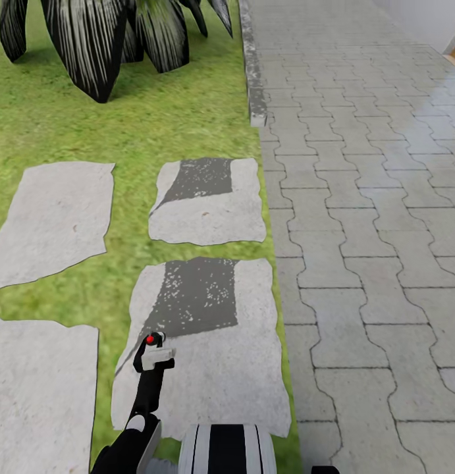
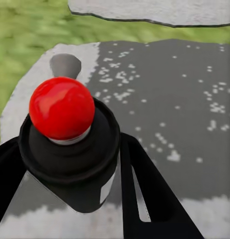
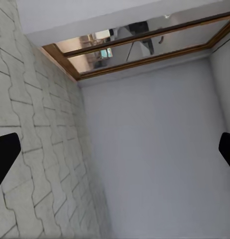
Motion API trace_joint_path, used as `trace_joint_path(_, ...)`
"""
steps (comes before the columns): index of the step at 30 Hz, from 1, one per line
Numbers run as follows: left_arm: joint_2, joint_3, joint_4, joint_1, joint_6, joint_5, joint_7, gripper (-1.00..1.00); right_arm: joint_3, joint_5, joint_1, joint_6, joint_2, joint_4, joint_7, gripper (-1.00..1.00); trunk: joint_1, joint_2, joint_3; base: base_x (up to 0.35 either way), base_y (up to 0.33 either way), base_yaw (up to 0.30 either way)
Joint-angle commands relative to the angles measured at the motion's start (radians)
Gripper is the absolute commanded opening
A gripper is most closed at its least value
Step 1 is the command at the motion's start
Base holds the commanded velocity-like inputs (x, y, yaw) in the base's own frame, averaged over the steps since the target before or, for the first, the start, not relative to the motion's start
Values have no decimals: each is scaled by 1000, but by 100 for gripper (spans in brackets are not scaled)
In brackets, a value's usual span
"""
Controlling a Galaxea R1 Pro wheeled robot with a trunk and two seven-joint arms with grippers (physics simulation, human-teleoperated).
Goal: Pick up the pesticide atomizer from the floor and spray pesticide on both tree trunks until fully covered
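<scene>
Broadly, by descending size:

Paved walkway (image 1: 372,217): grey interlocking blocks, filling the right half of the head view; a raised stone kerb (image 1: 255,72) edged it against the grass along its far part.

Lawn (image 1: 141,125): green grass at the left, carrying irregular pale stepping stones (image 1: 53,220). Two of those stones bore dark, speckled grey patches (image 1: 197,296).

Palm-like plant (image 1: 102,36): broad dark striped leaves at the far left of the lawn.

White wall (image 3: 159,149): seen in the right wrist view, meeting the paving at a corner, with a wood-framed window (image 3: 144,42) reflecting indistinct shapes.

Robot trunk (image 1: 227,449): white with black stripes, at the bottom edge of the head view.

Pesticide atomizer (image 2: 70,144): black body with a glossy red ball top, held upright over the nearer patched stepping stone. It was the only container in view; its contents could not be seen. A small white panel on its side carried no readable writing.

Left gripper (image 1: 155,359): black fingers (image 2: 144,199) closed narrowly against both sides of the atomizer, gripping it above the stone.

Right gripper (image 3: 115,154): fingertips at opposite edges of the right wrist view, spread wide, holding nothing, pointed at the white wall.
</scene>
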Motion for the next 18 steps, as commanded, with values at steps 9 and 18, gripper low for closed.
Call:
trace_joint_path(9, -1, 4, 1, 0, -1, -11, 5, -100, 5, -7, -1, -4, 0, 4, -1, 100, -4, 2, 34, 0, 0, 0)
trace_joint_path(18, -1, 4, 1, 0, -1, -11, 5, -100, 7, -10, -1, -2, 2, 4, 4, 100, -8, 4, 69, 0, 0, 0)
